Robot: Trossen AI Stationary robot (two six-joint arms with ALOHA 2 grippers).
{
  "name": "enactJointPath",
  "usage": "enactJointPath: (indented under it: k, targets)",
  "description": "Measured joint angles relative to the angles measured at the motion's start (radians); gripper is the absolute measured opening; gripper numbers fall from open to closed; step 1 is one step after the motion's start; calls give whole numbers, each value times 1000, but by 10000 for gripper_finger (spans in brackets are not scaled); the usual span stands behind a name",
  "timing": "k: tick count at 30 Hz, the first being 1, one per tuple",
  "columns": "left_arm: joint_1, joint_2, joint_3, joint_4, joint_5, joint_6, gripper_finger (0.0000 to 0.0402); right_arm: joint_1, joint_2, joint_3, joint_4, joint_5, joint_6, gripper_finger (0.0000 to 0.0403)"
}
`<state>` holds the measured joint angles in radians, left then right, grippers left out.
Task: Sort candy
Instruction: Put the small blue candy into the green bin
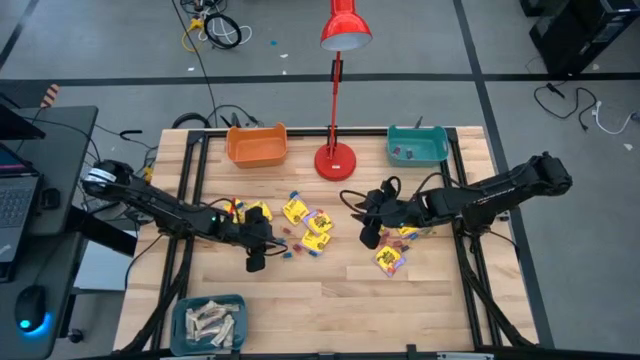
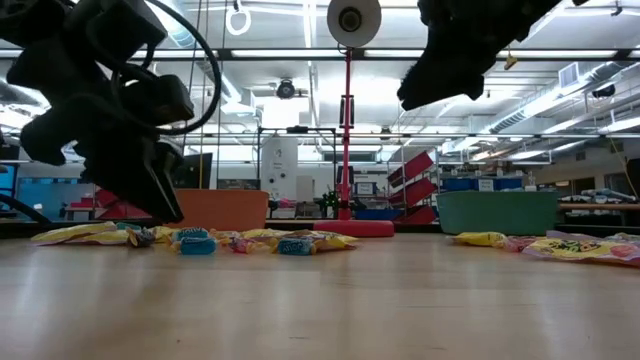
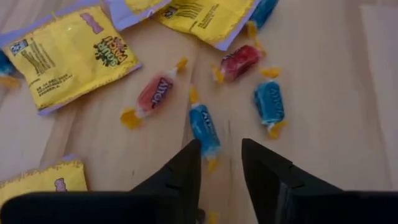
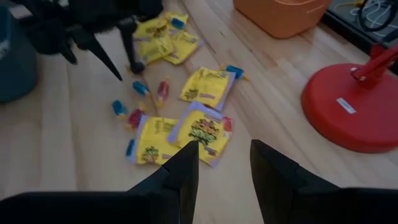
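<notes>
Pale plank table (image 1: pixel 330 300) under shop lights. We've got candy (image 1: pixel 300 235) strewn mid-table: crinkly yellow packets, glossy twist-wrapped red & blue bits. Left gripper (image 3: pixel 221 168) low over a blue piece (image 3: pixel 204 129), fingers apart, nothing held, prob lining up a pick. Right gripper (image 4: pixel 224 163) hovers nearby, fingers apart, empty.

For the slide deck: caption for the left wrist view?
Left pincer open above a blue candy, among red candies and yellow packets.
</notes>
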<state>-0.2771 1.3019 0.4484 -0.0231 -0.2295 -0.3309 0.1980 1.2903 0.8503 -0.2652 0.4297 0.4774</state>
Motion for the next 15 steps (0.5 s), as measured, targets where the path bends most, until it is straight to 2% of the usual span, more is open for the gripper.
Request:
enactJointPath:
  k: [4, 15]
  targets:
    - [0, 36, 0, 47, -31, -2, 135, 0, 0, -32, 70, 0, 0, 130]
    - [0, 115, 0, 65, -35, -20, 137, -1, 0, -39, 91, 0, -6, 130]
